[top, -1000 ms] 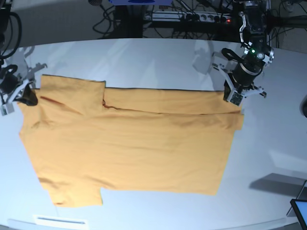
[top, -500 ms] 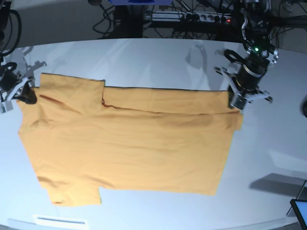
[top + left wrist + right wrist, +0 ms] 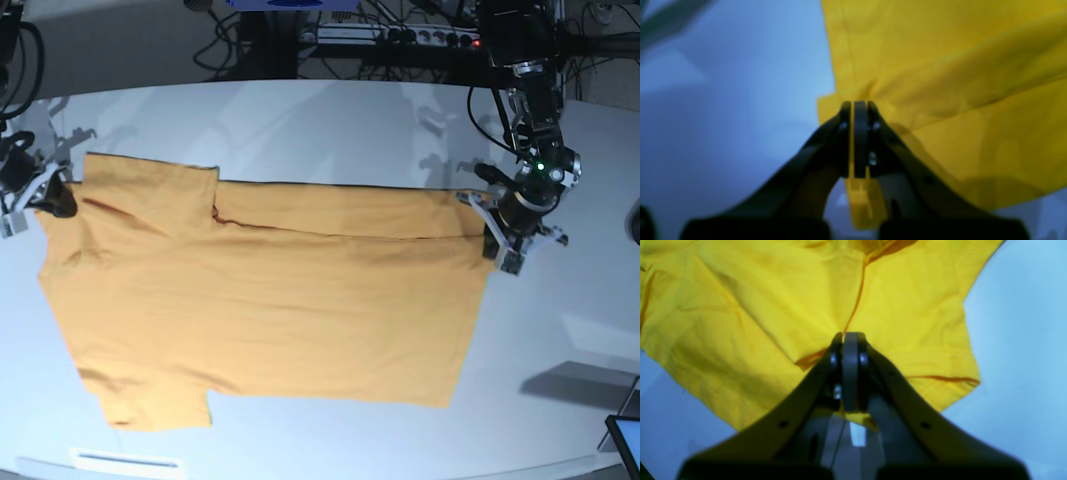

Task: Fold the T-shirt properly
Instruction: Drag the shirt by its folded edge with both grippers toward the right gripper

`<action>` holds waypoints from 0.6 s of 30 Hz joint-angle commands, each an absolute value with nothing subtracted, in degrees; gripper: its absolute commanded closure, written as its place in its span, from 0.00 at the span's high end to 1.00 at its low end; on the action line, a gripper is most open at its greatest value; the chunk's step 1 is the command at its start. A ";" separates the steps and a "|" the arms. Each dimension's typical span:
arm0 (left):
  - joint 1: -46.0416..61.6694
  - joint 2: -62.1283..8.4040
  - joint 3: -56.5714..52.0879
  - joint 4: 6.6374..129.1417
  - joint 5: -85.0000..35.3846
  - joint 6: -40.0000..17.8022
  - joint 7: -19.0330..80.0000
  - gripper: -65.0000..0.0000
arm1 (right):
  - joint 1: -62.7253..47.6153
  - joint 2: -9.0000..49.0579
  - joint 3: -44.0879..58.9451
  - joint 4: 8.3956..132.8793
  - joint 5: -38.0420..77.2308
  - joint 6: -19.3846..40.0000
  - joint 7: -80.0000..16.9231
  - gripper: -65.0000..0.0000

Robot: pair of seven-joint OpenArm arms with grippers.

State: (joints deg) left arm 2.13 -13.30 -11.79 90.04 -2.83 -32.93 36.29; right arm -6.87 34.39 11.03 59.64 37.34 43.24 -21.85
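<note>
Base view, left to right: right gripper (image 3: 55, 200) sits at the far left edge of the frame, jaws clamped on the upper-left corner of the T-shirt (image 3: 270, 300), right by the sleeve there. Right wrist view confirms it: right gripper (image 3: 848, 340) pinched tight with yellow cloth caught between the jaws, a seam running up from the pinch point, sleeve hem off to the right of frame. T-shirt lies spread across the middle of the white table (image 3: 320, 120), long axis left-right, one sleeve at upper left and another at lower left, hem edge toward the right. A strip along the top edge is folded over onto the body, from just right of the upper sleeve out to the right end. Cloth mostly flat, light wrinkles near the left corner. Left gripper (image 3: 497, 243) is at mid-right of the frame, on the shirt's upper-right corner, arm coming down from the top right. Left wrist view: left gripper (image 3: 858, 106) closed on the cloth edge, a strip of yellow fabric hanging down between the jaws toward the bottom of frame, bare table on the left half; view is blurry. Cables and a power strip (image 3: 400, 36) run along the top of the base view behind the table.
</note>
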 commanded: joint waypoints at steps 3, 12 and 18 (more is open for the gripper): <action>2.95 -14.90 -12.00 89.71 -2.86 -32.48 35.38 0.01 | -8.66 34.68 10.07 58.07 27.47 40.00 -33.19 0.00; 9.98 -15.08 -12.62 91.03 -2.86 -32.48 35.12 0.01 | -9.01 34.86 10.42 57.89 23.69 40.00 -33.10 0.00; 15.16 -14.99 -12.62 97.71 -2.95 -32.48 35.12 0.01 | -9.36 30.81 14.90 57.80 12.18 40.00 -33.10 0.00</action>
State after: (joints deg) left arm 15.44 -14.41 -12.36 96.66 -2.81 -32.62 35.75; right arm -6.90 30.81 15.81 59.61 26.13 44.75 -17.67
